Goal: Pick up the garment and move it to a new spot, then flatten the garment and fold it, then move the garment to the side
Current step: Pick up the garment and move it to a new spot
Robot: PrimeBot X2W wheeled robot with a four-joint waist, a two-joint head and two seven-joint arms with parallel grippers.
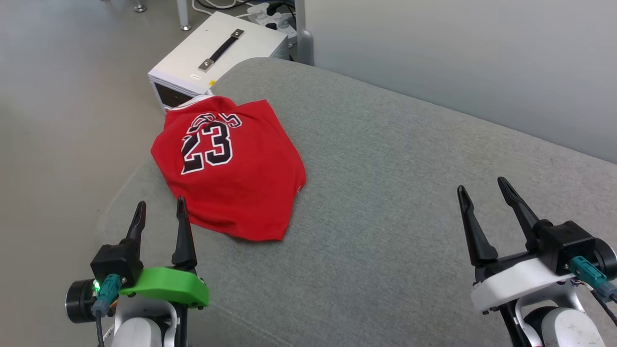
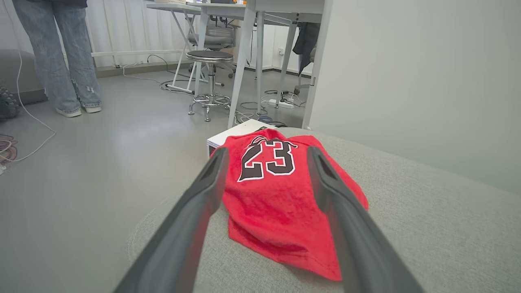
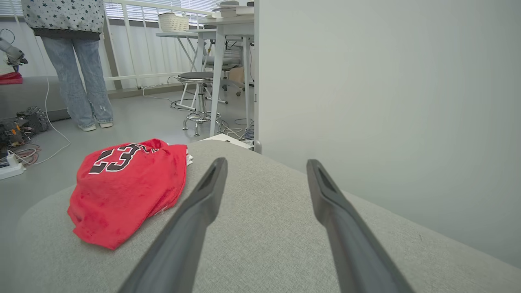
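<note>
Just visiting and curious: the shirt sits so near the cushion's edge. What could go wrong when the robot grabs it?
The garment lies crumpled near the rim of the grey cushion, beside a white box; a clumsy tug might drag it off. Its layers are bunched, so the open left gripper may pinch several at once.

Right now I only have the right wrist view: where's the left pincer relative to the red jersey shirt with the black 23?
Observer: The left pincer is open, just short of the near hem of the red jersey shirt, apparently clear of it.
Operator: Lined up?
Observer: Yes; in the left wrist view the shirt lies straight ahead, framed by its fingers.
Operator: Anything behind the shirt?
Observer: A white box with a black strap handle, just past the far end of the grey upholstered cushion.
</note>
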